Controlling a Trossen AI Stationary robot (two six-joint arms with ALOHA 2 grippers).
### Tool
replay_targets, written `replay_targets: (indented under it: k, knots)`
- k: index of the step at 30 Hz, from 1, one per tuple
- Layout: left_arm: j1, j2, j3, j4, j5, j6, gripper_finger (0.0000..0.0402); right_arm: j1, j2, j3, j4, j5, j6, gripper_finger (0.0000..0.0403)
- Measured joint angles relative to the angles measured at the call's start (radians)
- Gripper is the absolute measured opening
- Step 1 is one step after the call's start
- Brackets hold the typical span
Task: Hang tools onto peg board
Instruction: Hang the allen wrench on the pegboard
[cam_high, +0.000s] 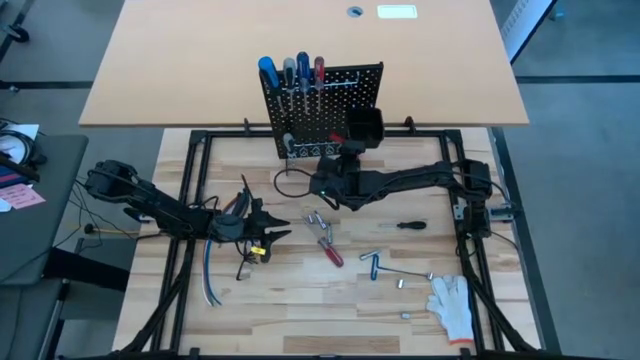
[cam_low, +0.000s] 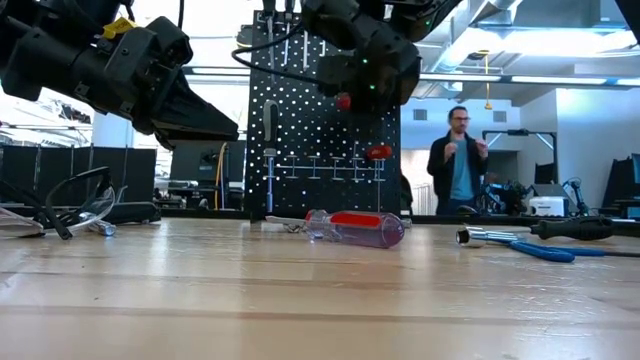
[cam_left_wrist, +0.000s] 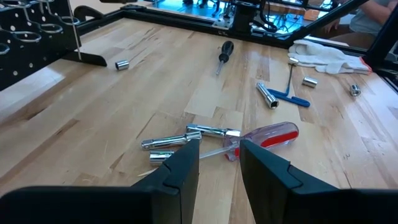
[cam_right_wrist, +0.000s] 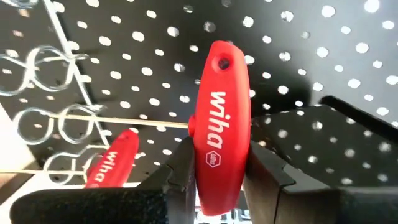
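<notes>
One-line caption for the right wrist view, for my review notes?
Right gripper clamps a red Wiha-branded tool handle against the black peg board, beside a second red handle and wire ring holders.

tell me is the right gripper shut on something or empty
Shut on the red-handled key: right gripper fingers press both sides, near the peg board.

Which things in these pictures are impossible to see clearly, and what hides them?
- Right wrist view: the tip of the red-handled tool held by the right gripper is cut off, so whether it sits in a peg board hook is unclear.
- High view: the same contact is hidden under the arm.
- Low view: small parts behind the screwdriver.
</notes>
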Motion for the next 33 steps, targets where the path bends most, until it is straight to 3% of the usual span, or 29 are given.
replay_targets:
  k: [21, 33]
  knots:
    - [0.000, 0.000, 0.000, 0.000, 0.000, -0.003, 0.0111, -0.018, 0.000, -0.005, -0.052, -0.128, 0.023, 0.0100]
    - [0.000, 0.000, 0.000, 0.001, -0.001, -0.003, 0.0111, -0.019, 0.000, -0.085, -0.033, -0.136, 0.070, 0.0107]
